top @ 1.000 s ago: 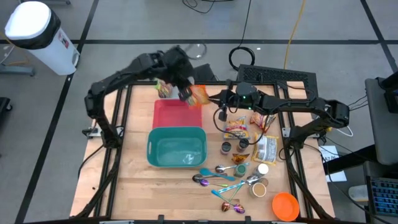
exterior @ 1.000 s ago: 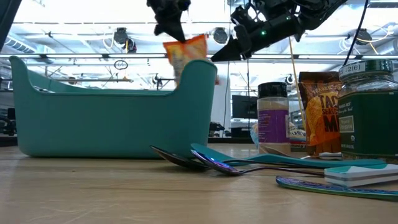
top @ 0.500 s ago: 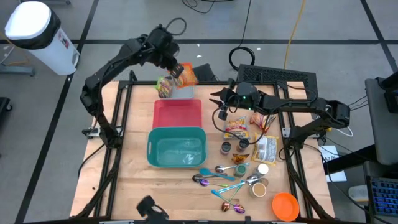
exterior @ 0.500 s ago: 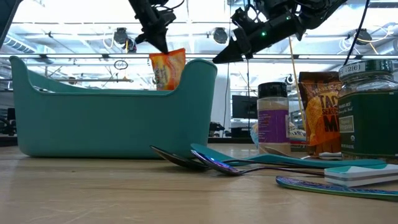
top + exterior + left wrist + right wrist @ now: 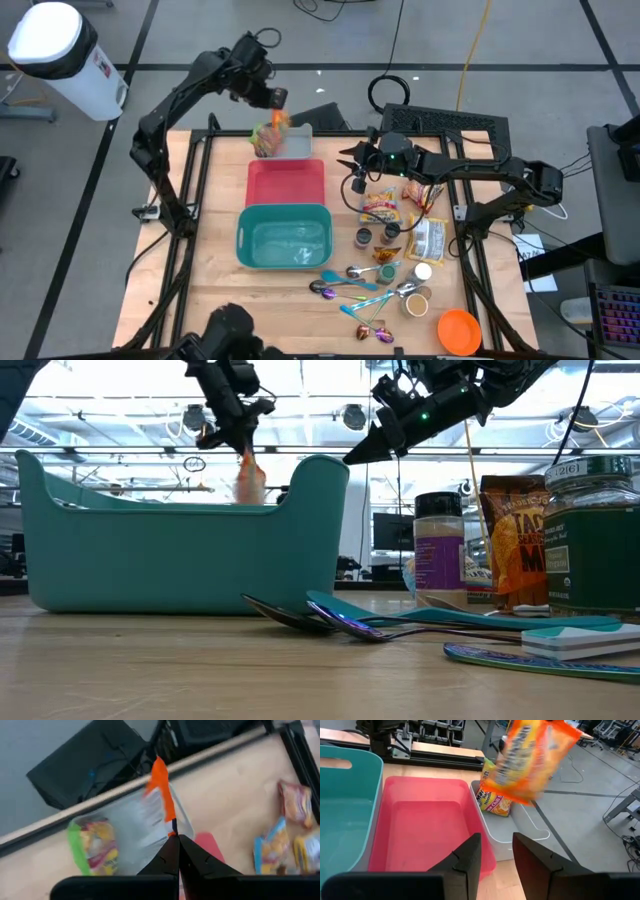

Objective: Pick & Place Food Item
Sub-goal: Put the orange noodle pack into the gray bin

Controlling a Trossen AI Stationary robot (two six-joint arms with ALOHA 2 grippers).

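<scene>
Left end effector (image 5: 272, 103) clamped on orange packet (image 5: 277, 120), hanging above clear bin (image 5: 296, 146) at counter's far edge (release pending). Right end effector (image 5: 345, 157) slightly parted, empty, beside red bin (image 5: 286, 183).

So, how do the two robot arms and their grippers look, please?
Both arms are dark, nearly black, built of slim jointed links with black cables running along them. The left gripper has two dark fingers tapering to thin points. The right gripper has two black fingers tapering to thin points too. A small green light glows on the right arm's wrist. No markings can be read.
</scene>
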